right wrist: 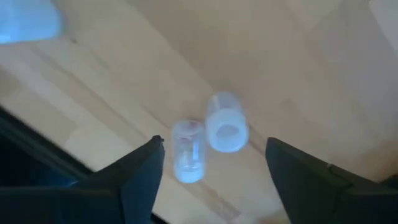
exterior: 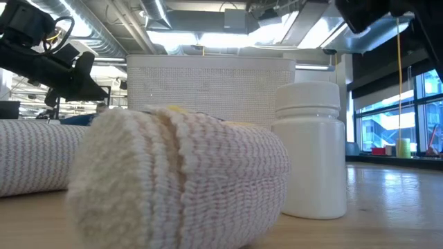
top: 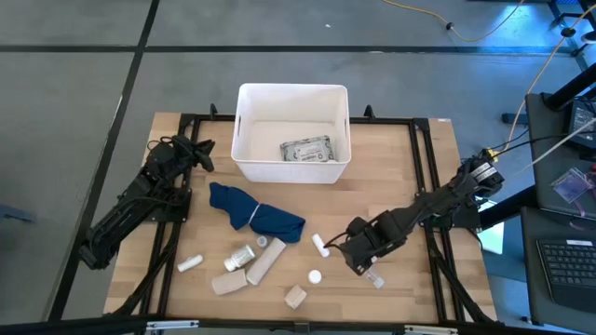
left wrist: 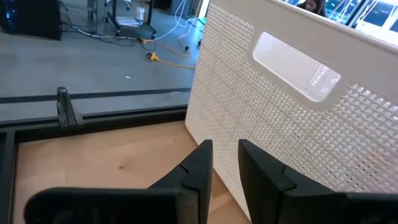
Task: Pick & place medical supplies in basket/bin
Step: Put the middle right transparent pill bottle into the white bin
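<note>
The white tub (top: 291,130) stands at the table's far middle with the grey dotted packet (top: 306,150) lying flat inside. My right gripper (right wrist: 214,149) is open above two clear vials (right wrist: 188,152) (right wrist: 226,129), one lying on its side and one upright, on the wood near the right front (top: 372,277). Its fingers stand on either side of them without touching. My left gripper (left wrist: 225,155) waits beside the tub's left wall (left wrist: 292,106), its fingers a narrow gap apart. Beige rolls (top: 265,261) and a beige block (top: 295,297) lie near the front edge, with white vials (top: 319,245) (top: 190,264).
A dark blue cloth (top: 253,212) lies crumpled in front of the tub. A black frame (top: 424,167) runs along the table's edges. In the low view a beige roll (exterior: 180,180) and a white bottle (exterior: 311,149) fill the foreground. Bare wood lies right of the tub.
</note>
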Controlling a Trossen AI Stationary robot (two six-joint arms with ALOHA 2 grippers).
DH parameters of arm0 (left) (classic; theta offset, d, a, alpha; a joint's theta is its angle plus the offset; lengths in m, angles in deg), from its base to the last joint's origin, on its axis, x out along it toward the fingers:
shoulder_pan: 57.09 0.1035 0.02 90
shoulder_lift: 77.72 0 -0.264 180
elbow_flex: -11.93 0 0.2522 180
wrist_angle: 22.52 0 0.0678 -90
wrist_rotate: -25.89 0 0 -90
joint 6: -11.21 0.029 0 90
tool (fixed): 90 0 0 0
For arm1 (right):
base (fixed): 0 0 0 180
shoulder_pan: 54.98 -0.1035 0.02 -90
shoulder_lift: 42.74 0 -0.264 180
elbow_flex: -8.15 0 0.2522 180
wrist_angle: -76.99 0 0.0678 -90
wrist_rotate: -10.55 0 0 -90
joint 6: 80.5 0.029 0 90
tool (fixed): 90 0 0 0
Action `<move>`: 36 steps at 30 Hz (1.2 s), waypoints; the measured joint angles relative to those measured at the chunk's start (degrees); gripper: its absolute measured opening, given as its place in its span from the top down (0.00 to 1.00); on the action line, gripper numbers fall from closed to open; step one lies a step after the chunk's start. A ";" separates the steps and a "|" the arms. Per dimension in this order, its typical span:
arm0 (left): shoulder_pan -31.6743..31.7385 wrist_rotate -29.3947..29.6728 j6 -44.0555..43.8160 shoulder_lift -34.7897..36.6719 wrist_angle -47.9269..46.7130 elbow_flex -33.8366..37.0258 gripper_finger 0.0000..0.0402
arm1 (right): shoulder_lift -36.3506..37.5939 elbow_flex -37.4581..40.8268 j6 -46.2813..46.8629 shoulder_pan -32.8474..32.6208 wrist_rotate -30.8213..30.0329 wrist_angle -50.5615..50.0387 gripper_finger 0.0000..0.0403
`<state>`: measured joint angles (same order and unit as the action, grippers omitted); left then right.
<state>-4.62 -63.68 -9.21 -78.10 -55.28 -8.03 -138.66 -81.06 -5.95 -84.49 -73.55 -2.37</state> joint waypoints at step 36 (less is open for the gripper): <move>0.00 0.00 0.00 0.01 0.75 0.02 0.82 | -6.14 2.63 14.16 -1.97 1.23 2.75 0.28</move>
<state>-4.61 -63.69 -9.21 -78.09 -54.54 -8.01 -144.80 -78.43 8.21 -86.47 -72.33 0.38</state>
